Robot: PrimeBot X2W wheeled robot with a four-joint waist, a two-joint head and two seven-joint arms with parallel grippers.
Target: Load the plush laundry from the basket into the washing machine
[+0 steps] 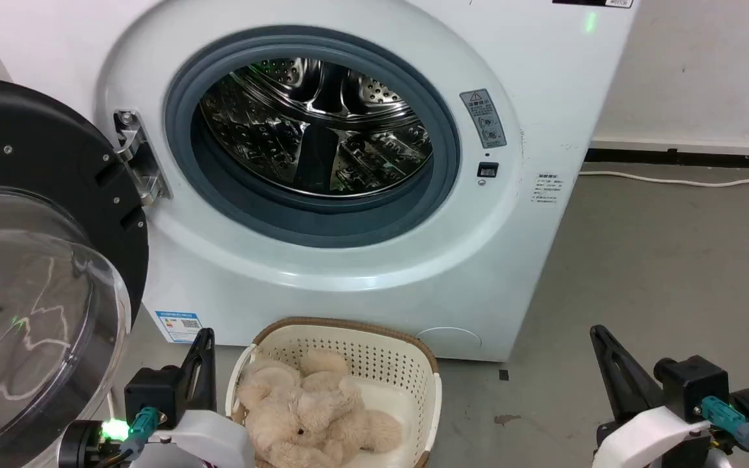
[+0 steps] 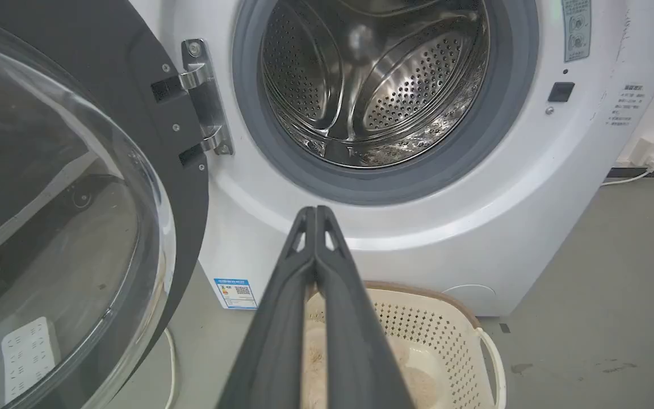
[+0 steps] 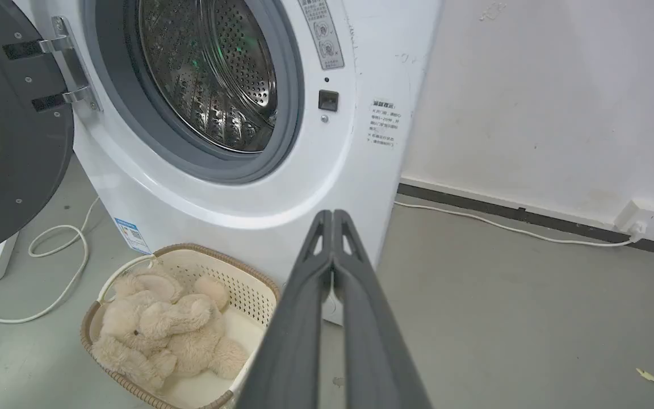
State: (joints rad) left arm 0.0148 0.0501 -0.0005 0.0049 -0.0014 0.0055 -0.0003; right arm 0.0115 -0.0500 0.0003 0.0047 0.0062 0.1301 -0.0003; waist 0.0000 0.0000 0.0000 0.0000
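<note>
Plush laundry lies inside the basket, a beige curly-furred bear slumped toward the basket's left side, its limbs folded over one another. The basket stands on the grey floor right in front of the washing machine, close against its lower front panel (whether the two touch cannot be told). The machine's round door is swung wide to the robot's left, clear dome facing outward, and the shiny perforated drum shows through the grey rubber ring. The left gripper hangs just beside the basket's left rim, its two dark fingers pressed together tip to tip with nothing between them. The right gripper sits well to the right of the basket over bare floor, its fingers likewise closed on nothing. A white cable loops on the floor below the open door
</note>
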